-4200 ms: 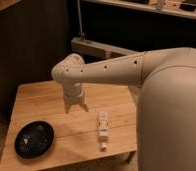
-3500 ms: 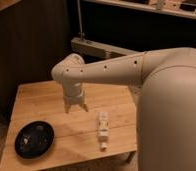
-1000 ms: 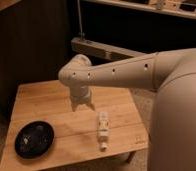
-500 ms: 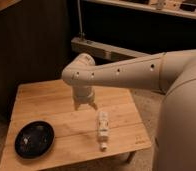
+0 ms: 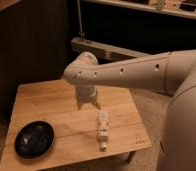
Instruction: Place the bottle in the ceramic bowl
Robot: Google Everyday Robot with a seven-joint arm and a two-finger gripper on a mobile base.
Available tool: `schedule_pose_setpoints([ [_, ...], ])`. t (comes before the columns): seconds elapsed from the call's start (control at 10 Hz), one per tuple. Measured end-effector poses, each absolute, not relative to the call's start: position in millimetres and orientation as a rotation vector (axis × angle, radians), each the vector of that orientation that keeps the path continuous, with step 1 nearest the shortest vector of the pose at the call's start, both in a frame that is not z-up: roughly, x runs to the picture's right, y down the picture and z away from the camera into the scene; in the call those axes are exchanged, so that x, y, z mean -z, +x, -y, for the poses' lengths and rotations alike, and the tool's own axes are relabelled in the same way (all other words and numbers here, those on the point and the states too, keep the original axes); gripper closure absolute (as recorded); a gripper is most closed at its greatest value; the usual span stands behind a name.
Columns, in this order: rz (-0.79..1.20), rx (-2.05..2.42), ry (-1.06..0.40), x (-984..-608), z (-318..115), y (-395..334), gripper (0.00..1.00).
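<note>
1. My fingers (image 5: 96, 102) point down and are spread apart w/ nothing between them. They hang over the middle of the table (image 5: 46, 102); the tips are well above the wood.
2. The bottle (image 5: 103, 127) is the closest thing to the fingers. It's well below them, on the camera-near side and a bit to the right in view, and not touching them.
3. The bottle lies flat on its side on the table, long axis running roughly away from the fingers, w/ the small white cap at the far end from them, towards the table's front edge.
4. The ceramic bowl (image 5: 34, 140) is well apart from the fingers, off to the left in view and nearer the camera, by the table's front-left corner. It sits upright, glossy black, w/ a few pale specks inside. The bottle is not in it and there's bare wood between the two.
5. Above the fingers is the wrist, then the pale arm (image 5: 131, 72) w/ a row of small holes, running off to the right in view.
6. Behind the fingers, past the table's far edge: a metal rail (image 5: 108, 50) and a dark wall.
</note>
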State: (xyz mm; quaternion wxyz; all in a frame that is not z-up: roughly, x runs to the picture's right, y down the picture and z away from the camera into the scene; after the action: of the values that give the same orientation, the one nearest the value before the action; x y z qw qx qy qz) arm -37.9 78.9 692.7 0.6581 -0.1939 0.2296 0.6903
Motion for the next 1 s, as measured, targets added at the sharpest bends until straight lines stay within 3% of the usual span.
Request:
schedule_pose_setpoints([
  [1.0,-0.532,-1.604,-0.421,-677,-77,-16,0.35],
])
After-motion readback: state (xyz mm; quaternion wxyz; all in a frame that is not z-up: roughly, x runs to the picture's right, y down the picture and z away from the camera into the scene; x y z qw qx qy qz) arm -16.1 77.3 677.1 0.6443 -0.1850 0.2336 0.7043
